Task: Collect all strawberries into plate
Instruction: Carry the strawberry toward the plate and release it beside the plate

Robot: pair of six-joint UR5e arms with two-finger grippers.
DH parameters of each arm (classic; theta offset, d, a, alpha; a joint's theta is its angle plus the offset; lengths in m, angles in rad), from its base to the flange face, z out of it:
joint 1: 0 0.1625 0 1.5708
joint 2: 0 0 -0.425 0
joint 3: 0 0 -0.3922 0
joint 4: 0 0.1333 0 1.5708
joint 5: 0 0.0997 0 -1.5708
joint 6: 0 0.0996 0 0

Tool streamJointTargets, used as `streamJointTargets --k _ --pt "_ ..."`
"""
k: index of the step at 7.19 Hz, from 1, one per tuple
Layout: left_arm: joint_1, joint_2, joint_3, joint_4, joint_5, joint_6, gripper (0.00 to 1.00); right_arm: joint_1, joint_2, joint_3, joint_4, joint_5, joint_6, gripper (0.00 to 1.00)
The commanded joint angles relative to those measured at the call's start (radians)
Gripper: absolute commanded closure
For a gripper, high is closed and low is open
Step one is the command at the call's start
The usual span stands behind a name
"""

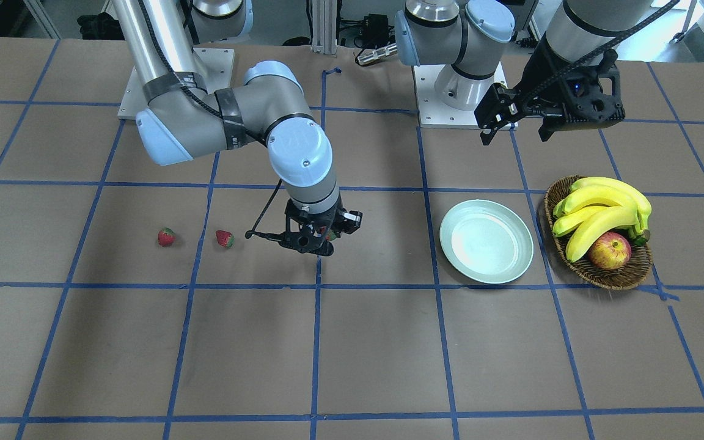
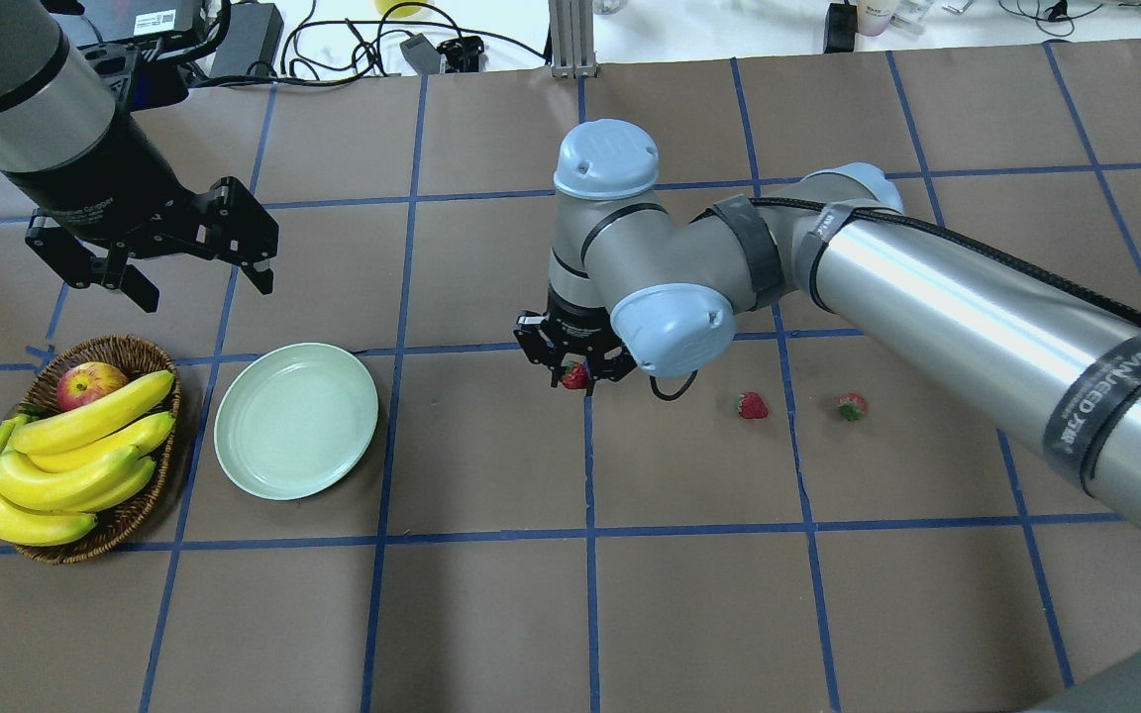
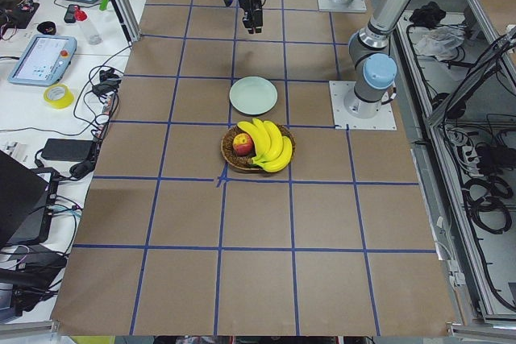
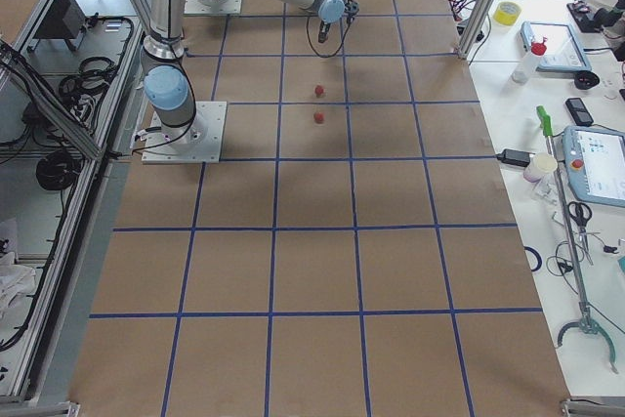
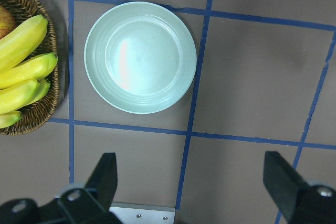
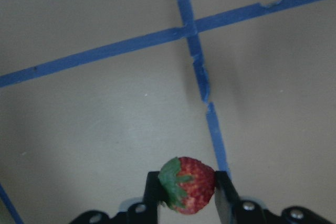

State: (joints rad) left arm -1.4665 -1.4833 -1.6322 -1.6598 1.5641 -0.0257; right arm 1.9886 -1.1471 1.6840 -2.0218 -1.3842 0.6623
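1. Basket (image 2: 113,349) of brown wicker sits at the robot's left end of the brown papered surface (image 2: 491,614). It carries a bunch of bananas (image 2: 65,465) and a red-yellow apple (image 2: 90,384)
2. Blue tape lines (image 2: 587,465) divide the surface into squares, and one of them runs between the basket and the plate (image 2: 296,419)
3. The plate, pale mint and round, lies just beside the basket on the side toward the middle of the surface, apart from it. None of the strawberries lies in it yet
4. The left end effector (image 2: 207,293) hangs high above the surface. Its wrist camera looks straight down on the plate and the basket's edge, and its two fingers (image 5: 105,174) stand wide apart with nothing between them
5. The right end effector (image 2: 576,382) points down over the middle of the surface, and its fingers are clamped on one strawberry (image 6: 188,184). In the wrist view the berry's green cap faces that view's left, and a blue tape line runs under it
6. This held strawberry is well apart from the plate, on the robot's right of it, with bare surface and one tape line between the two
7. Two more strawberries (image 2: 752,405) (image 2: 851,407) lie on the surface farther to the robot's right of the right end effector. They are near each other but not touching, and both are clear of its fingers. In the overhead view the right arm's silver forearm passes close by the outer one
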Motion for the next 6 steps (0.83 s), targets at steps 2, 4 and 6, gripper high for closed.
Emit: streamJointTargets --k 2,4,6 --pt "0.0 0.0 0.0 -0.001 0.001 0.0 0.0 0.126 0.131 -0.053 -0.092 0.063 0.142 0.98" --pt "0.0 0.0 0.0 -0.001 0.001 0.0 0.0 0.154 0.174 -0.125 -0.094 0.073 0.203 0.97" --pt "0.0 0.0 0.0 -0.001 0.001 0.0 0.0 0.159 0.182 -0.119 -0.089 0.077 0.203 0.39"
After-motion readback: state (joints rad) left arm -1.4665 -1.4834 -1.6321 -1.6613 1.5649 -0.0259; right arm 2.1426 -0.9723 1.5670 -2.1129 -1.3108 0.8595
